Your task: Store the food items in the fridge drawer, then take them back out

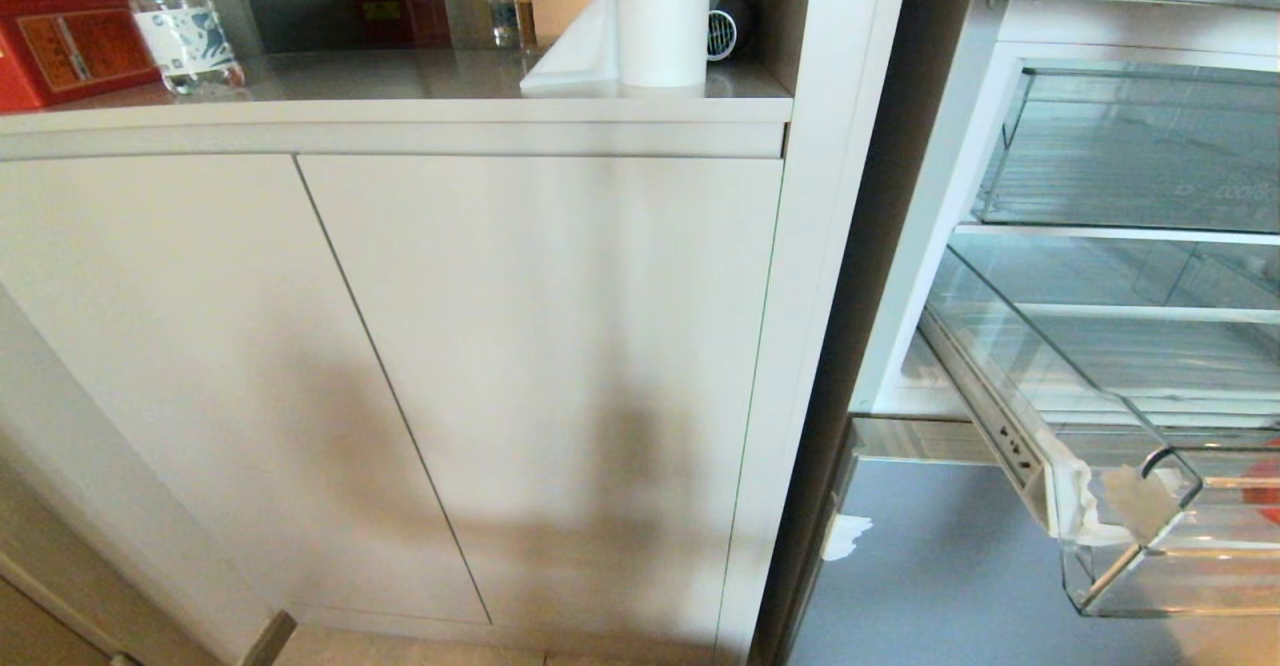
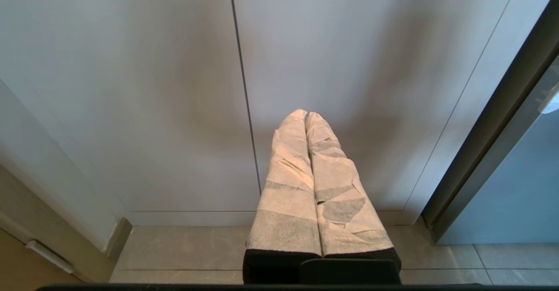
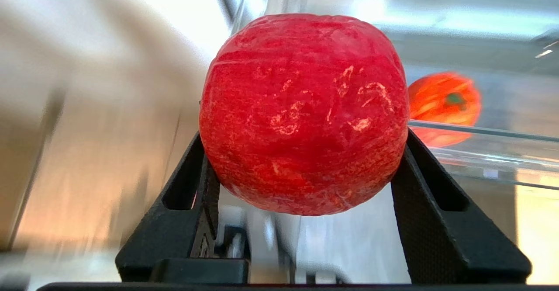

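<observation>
In the head view we see pale cabinet doors filling the frame, with a water bottle and a white paper roll on the counter at twelve o'clock; at four o'clock the clear fridge drawer stands pulled out below a shorter clear bin, a whitish patch on its near corner; a sliver of orange-red shows at the frame's edge inside it; neither arm appears here.

In the left wrist view we find the left gripper with its wrapped fingers pressed together and nothing between them, pointing at the cabinet doors above the tiled floor.

In the right wrist view the right gripper clasps a rough red fruit between its black fingers; at three o'clock of it an orange-red food item lies in the drawer, behind its clear wall.
</observation>
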`<state>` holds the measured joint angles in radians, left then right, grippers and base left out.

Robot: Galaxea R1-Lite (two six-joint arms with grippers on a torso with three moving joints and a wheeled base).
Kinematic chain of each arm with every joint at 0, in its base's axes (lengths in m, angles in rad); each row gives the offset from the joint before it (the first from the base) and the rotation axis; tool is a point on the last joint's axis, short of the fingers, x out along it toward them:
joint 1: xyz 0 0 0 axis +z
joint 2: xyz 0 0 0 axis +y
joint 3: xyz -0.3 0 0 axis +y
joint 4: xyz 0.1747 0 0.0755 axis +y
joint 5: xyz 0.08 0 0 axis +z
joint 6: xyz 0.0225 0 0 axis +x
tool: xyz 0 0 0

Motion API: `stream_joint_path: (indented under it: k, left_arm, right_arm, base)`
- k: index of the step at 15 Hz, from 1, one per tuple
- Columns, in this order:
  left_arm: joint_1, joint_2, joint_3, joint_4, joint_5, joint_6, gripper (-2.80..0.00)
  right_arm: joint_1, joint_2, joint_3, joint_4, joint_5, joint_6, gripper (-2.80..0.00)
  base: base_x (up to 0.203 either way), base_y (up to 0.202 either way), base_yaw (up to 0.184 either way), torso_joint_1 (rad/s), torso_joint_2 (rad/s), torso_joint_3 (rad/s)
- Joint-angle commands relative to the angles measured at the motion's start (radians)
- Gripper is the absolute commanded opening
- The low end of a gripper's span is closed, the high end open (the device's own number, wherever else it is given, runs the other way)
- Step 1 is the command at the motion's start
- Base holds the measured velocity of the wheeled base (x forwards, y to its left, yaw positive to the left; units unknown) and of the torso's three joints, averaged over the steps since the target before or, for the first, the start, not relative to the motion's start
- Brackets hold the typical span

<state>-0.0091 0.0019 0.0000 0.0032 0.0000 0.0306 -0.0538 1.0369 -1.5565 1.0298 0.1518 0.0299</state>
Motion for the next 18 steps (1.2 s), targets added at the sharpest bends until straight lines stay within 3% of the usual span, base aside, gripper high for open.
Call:
stream_joint_path:
  k: [1, 5, 12, 14, 16, 18]
  left_arm:
    - [0.000, 0.001, 0.000, 0.000, 0.000, 0.000, -2.80]
    - [0.000, 0.001, 0.000, 0.000, 0.000, 0.000, -2.80]
    - [0.000, 0.001, 0.000, 0.000, 0.000, 0.000, -2.80]
    - [0.000, 0.001, 0.000, 0.000, 0.000, 0.000, -2.80]
    - [0.000, 0.001, 0.000, -0.002, 0.000, -0.012, -2.80]
    - [0.000, 0.001, 0.000, -0.002, 0.000, -0.028, -2.80]
  right_arm:
    - [-0.001, -0.210, 0.234, -0.305, -0.043, 0.044, -2.80]
    - [-0.001, -0.416, 0.701, -0.783, -0.127, 0.068, -2.80]
    - [0.048, -0.717, 1.432, -1.141, -0.146, -0.112, -2.80]
    - [0.055, -0.862, 1.556, -1.153, -0.144, -0.151, -2.80]
    - [0.057, -1.015, 1.559, -1.092, -0.136, -0.162, -2.80]
    - [0.059, -1.045, 1.557, -1.038, -0.127, -0.165, -2.80]
  base:
    - [0.000, 0.000, 0.000, 0.000, 0.00, 0.000]
    - [0.000, 0.000, 0.000, 0.000, 0.00, 0.000]
    - [0.000, 0.000, 0.000, 0.000, 0.00, 0.000]
    - [0.000, 0.000, 0.000, 0.000, 0.00, 0.000]
    - [0.000, 0.000, 0.000, 0.000, 0.00, 0.000]
    - [0.000, 0.000, 0.000, 0.000, 0.00, 0.000]
